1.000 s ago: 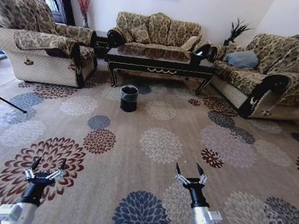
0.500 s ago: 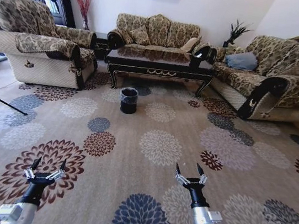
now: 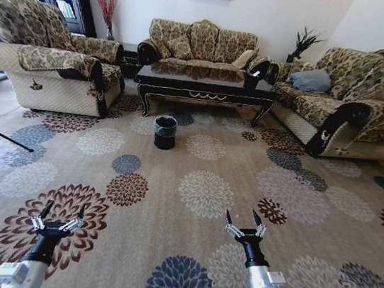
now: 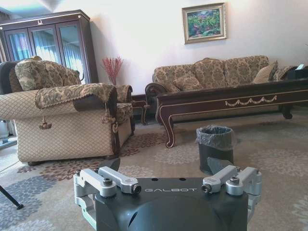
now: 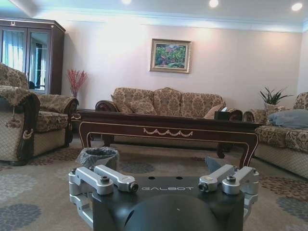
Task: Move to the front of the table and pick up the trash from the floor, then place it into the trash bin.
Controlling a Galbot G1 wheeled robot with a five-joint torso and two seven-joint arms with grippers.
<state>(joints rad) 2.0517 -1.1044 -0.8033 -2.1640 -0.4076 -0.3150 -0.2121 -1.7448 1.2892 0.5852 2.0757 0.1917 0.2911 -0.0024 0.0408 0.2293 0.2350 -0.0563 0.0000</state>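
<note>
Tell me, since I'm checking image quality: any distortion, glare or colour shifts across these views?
Head view: wide-angle bending, so the table and sofas curve toward the edges. Left wrist view: bright haze washes the wall. Right wrist view: ceiling spotlights flare, dimmer bluish tone.

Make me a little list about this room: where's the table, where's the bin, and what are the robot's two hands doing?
table: the table stands at the far side of the room, in front of the middle sofa
trash bin: the trash bin sits on the floor just in front of the table, toward its left end
left hand: the left hand is open, empty, held low over the carpet
right hand: the right hand is open, empty, held low over the carpet
trash: too small to make out from here
</note>
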